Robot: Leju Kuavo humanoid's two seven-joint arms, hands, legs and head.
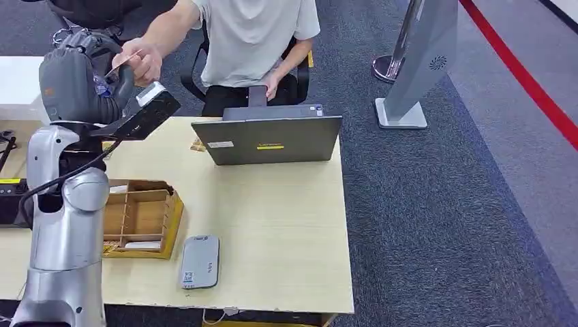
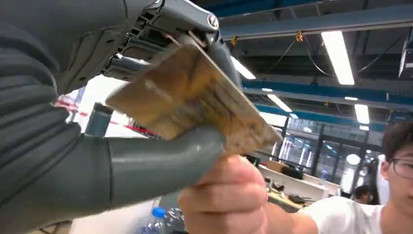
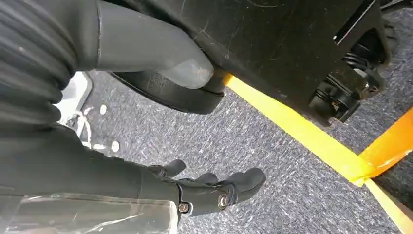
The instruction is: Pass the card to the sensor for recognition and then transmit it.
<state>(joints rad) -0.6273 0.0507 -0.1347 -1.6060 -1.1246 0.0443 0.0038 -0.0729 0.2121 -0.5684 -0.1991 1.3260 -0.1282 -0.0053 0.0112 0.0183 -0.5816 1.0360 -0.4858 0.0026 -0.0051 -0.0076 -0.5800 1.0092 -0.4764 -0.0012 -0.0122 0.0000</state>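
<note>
My left hand [image 1: 82, 78] is raised at the far left of the table and pinches a tan card [image 1: 125, 60]. In the left wrist view the card [image 2: 195, 97] lies between my thumb [image 2: 156, 161] and the fingers above it. A seated person's hand [image 1: 142, 63] grips the same card at its far end, and that hand [image 2: 224, 200] shows just under my thumb. The grey card sensor [image 1: 200, 261] lies flat near the table's front edge, well below the card. My right hand [image 3: 122, 170] hangs over the carpet, its fingers [image 3: 219, 187] loosely apart and holding nothing.
A grey laptop [image 1: 267, 139] stands at the table's far edge in front of the person. A cardboard divider box [image 1: 140, 218] sits left of the sensor. A grey kiosk stand [image 1: 416, 61] rises from the carpet to the right. Yellow floor tape [image 3: 302, 131] runs under my right hand.
</note>
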